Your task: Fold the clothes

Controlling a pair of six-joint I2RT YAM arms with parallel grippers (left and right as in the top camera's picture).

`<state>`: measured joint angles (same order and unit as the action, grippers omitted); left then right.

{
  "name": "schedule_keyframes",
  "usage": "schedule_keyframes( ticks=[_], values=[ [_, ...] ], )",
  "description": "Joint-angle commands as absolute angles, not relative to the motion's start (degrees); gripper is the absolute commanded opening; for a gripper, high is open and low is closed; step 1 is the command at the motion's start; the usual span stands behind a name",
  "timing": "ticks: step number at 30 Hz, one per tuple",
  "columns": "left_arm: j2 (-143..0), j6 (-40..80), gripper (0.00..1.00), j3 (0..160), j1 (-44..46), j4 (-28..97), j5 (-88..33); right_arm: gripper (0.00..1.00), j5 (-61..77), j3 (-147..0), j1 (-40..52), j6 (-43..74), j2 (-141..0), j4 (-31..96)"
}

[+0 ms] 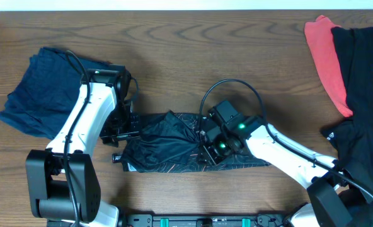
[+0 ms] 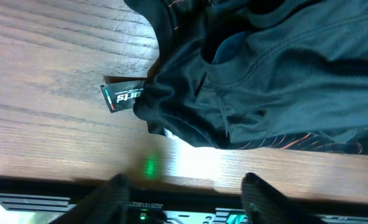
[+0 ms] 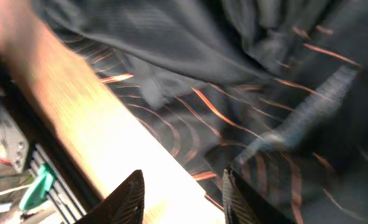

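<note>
The black jersey [image 1: 174,142] with thin orange lines lies bunched on the wooden table between my two arms. My left gripper [image 1: 120,129] hovers at its left end. In the left wrist view its fingers [image 2: 184,196] are spread apart and empty, with the jersey [image 2: 277,81] and its hang tag [image 2: 123,96] ahead. My right gripper [image 1: 210,148] is over the jersey's right part. In the right wrist view its fingers [image 3: 183,198] are apart over the jersey's front edge [image 3: 234,99], holding nothing.
A navy garment [image 1: 45,91] lies crumpled at the left. A red garment [image 1: 325,53] and a black one [image 1: 363,94] lie at the right edge. A black rail [image 1: 205,221] runs along the table's front edge.
</note>
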<state>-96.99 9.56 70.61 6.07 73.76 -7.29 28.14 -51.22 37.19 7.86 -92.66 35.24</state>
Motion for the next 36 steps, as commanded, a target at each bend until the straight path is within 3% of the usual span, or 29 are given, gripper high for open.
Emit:
schedule_keyframes(
  ticks=[1,5,8,26,28,31,34,36],
  values=[
    [-96.75,10.13,0.69,70.48,5.82,72.73,-8.6,0.41,22.06,-55.31,34.24,7.22,-88.36,37.78],
    [-96.77,9.82,0.77,69.58,5.87,68.45,-10.48,0.5,15.86,-58.41,30.52,7.27,-83.11,41.85],
    [-97.1,9.37,0.81,67.48,5.87,64.79,-10.5,0.79,15.4,-58.72,27.75,7.25,-79.81,42.78],
    [-103.15,8.84,0.82,54.15,5.82,45.71,-10.92,0.81,9.02,-58.7,22.79,11.77,-78.17,49.12],
    [-103.68,8.82,0.76,53.82,5.82,45.63,-12.56,0.8,8.97,-58.72,22.79,11.77,-78.17,49.1],
    [-103.72,8.54,0.49,53.78,5.87,45.58,-17.78,0.8,8.78,-58.7,22.79,11.77,-78.17,49.06],
    [-103.72,7.53,0.14,53.8,5.87,45.08,-22.76,0.8,8.69,-58.7,22.79,11.77,-78.17,49.06],
    [-103.59,6.98,0.06,53.98,5.76,45.19,-22.68,0.8,7.18,-58.7,22.79,12.03,-78.17,49.19]
  ],
)
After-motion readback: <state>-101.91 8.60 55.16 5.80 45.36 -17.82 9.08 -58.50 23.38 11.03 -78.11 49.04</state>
